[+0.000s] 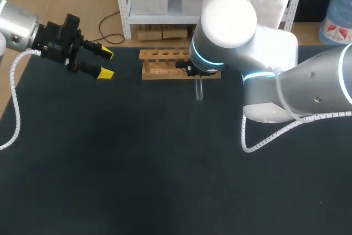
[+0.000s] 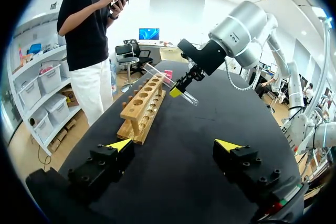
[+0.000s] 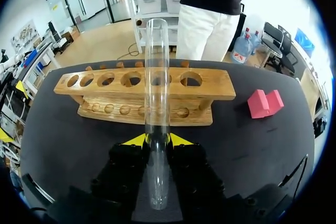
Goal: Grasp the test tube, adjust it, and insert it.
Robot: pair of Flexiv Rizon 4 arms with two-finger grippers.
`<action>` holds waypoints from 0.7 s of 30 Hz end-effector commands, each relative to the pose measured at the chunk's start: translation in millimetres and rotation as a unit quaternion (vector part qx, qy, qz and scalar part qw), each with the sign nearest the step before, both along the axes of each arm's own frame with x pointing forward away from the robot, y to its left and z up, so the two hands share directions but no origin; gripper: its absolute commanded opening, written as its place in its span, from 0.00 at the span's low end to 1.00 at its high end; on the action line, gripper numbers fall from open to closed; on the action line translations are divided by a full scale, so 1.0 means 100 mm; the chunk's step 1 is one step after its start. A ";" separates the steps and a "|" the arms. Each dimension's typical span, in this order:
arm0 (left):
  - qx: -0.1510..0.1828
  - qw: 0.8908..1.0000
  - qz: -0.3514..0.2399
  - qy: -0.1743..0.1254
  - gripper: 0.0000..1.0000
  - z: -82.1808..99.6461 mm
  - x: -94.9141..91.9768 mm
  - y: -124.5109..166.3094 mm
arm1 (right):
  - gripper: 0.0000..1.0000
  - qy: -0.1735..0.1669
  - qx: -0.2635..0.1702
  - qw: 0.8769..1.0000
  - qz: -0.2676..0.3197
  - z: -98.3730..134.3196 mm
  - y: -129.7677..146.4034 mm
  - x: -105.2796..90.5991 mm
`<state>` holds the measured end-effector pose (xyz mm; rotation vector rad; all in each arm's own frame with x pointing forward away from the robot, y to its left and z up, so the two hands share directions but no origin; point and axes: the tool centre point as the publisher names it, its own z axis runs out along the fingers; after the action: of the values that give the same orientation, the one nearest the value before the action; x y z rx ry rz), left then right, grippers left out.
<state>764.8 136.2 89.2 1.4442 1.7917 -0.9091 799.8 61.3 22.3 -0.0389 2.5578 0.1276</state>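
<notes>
**A:** Where's the clear glass test tube (image 3: 157,77)?

**B:** It's in our right gripper (image 3: 157,141). The yellow tips pinch it from both sides at about mid-length. It's off the black table (image 1: 137,163), tilted, just in front of the light wooden rack (image 3: 105,98) and not touching it.

**A:** And the left gripper (image 1: 106,63)?

**B:** Its fingers are spread wide with nothing between them, and it sits well off to the side of the rack.

**A:** How do we expect the tube to handle?

**B:** We judge it light, rigid, thin-walled and slick. It's brittle, so we want only light squeeze force, and a smooth round wall can roll or slide in flat pads. The open rim looks to be the far end and the rounded end sits near our wrist. If so, it needs turning before insertion.

**A:** Where's the best place to hold it?

**B:** On the straight wall near the middle, or a bit toward the rim. That leaves the rounded end free to enter a hole. We stay off the rim, which we judge the likeliest spot to chip.

**A:** Counts?

**B:**
- One tube.
- One rack, with six holes in the top board and no tube standing in any of them.
- One pink stepped block (image 3: 264,103) beside the rack.
- Two grippers, one loaded and one free.
</notes>
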 end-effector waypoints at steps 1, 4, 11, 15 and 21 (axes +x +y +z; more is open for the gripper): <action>0.000 1.000 -0.001 0.000 1.00 -0.01 0.01 0.00 | 0.00 -0.008 -0.001 1.000 -0.005 0.04 -0.01 -0.06; 0.000 1.000 -0.001 0.000 1.00 -0.01 0.01 0.00 | 0.00 -0.016 -0.001 1.000 -0.014 0.09 -0.02 -0.12; 0.000 1.000 -0.001 0.000 1.00 -0.01 0.01 0.00 | 0.00 -0.040 0.004 0.998 -0.041 0.30 -0.05 -0.29; 0.000 1.000 -0.001 0.000 1.00 -0.01 0.01 0.00 | 0.00 -0.057 0.004 0.997 -0.054 0.44 -0.09 -0.37; 0.000 1.000 -0.001 0.000 1.00 -0.01 0.01 0.00 | 0.00 -0.076 0.000 0.995 -0.058 0.64 -0.17 -0.48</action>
<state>764.8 136.2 89.2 1.4442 1.7917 -0.9090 769.3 52.4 74.0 0.0965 2.4536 0.0726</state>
